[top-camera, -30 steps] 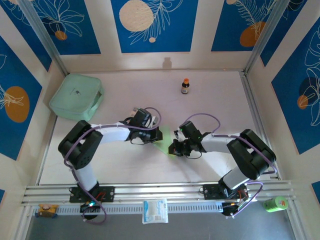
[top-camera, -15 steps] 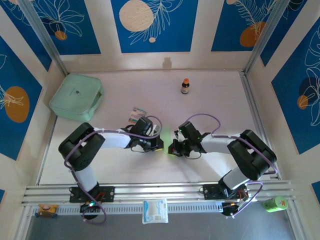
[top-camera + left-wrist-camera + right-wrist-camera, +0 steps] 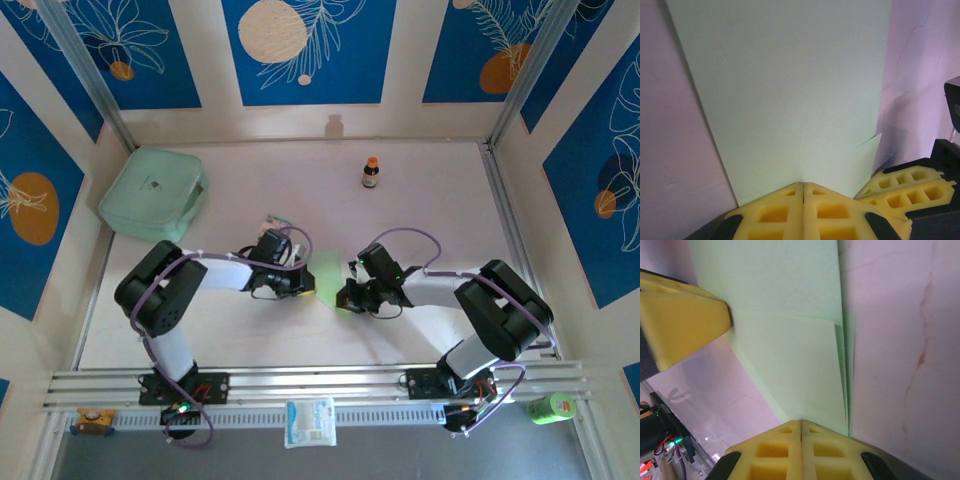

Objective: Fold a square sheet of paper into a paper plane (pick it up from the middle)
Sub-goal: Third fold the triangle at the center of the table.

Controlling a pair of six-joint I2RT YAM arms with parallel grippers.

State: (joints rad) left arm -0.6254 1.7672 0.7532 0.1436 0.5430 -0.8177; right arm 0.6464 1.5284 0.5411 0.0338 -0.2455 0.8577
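Observation:
The pale lime-green sheet of paper (image 3: 327, 269) lies folded and flat on the table between the two arms. In the left wrist view the paper (image 3: 790, 95) spreads away from my left gripper (image 3: 803, 184), which is shut with its tips resting on the near edge. In the right wrist view the paper (image 3: 790, 350) shows stacked folded layers along its right side. My right gripper (image 3: 801, 421) is shut with its tips on the paper's narrow end. From above, the left gripper (image 3: 300, 281) sits at the paper's left edge and the right gripper (image 3: 346, 296) at its lower right.
A mint-green plastic box (image 3: 153, 192) sits at the back left. A small brown bottle (image 3: 371, 172) stands at the back centre. The striped packet (image 3: 278, 221) peeks out behind the left arm. A white packet (image 3: 310, 420) and a green can (image 3: 550, 407) lie by the front rail.
The left gripper swung down to the paper's left edge, then drew back slightly left. More of the paper now shows between the grippers. The right gripper has barely moved.

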